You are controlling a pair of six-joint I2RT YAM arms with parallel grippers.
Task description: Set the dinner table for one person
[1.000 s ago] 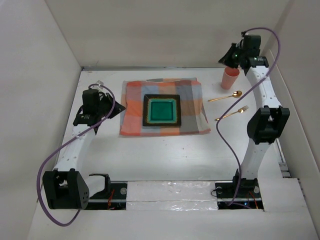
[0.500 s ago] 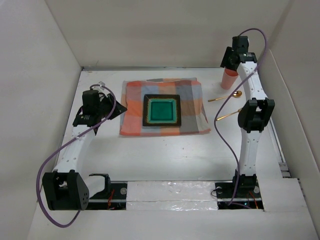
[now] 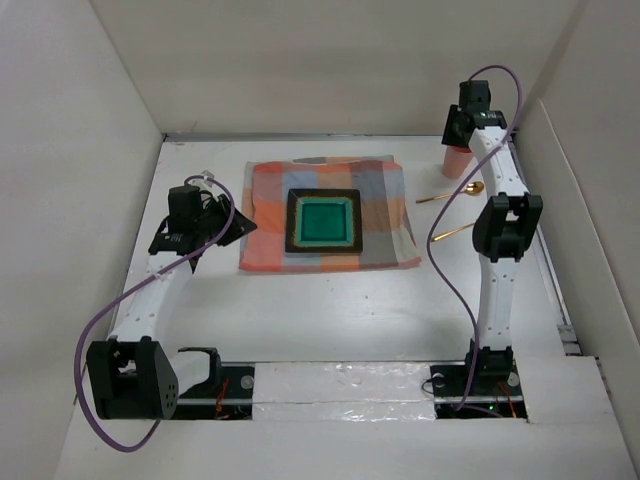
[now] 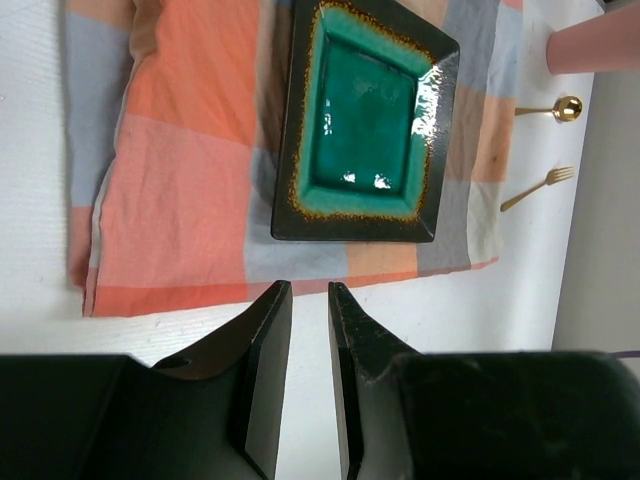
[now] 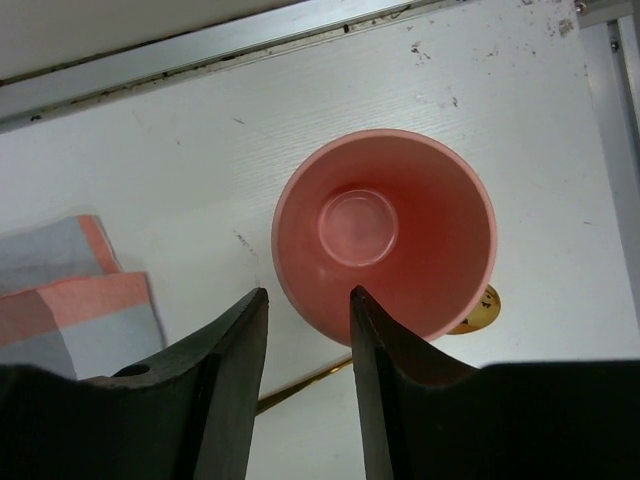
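Observation:
A pink cup [image 3: 457, 164] stands upright at the far right of the white dinner table [image 3: 330, 310]. My right gripper [image 3: 460, 128] hovers over it, open. In the right wrist view [image 5: 309, 293] the cup's [image 5: 385, 230] near rim lies between the fingers; touch cannot be told. A gold spoon [image 3: 452, 194] and gold fork [image 3: 458, 231] lie right of the checked cloth [image 3: 270, 200], which carries a teal square plate [image 3: 323, 221]. My left gripper [image 3: 243, 224] sits by the cloth's left edge, its jaws a narrow gap apart and empty [image 4: 310, 290], pointing at the plate [image 4: 365, 120].
Upright white panels [image 3: 110, 110] border the table on the left, back and right. A metal rail [image 5: 200, 45] runs along the back edge behind the cup. The right arm's elbow [image 3: 507, 225] hangs over the fork's right end. The spoon's bowl [image 5: 482, 310] peeks out under the cup.
My right arm has drawn in and moved down, bringing its gripper lower over the cup. My left gripper has shifted slightly toward the near side.

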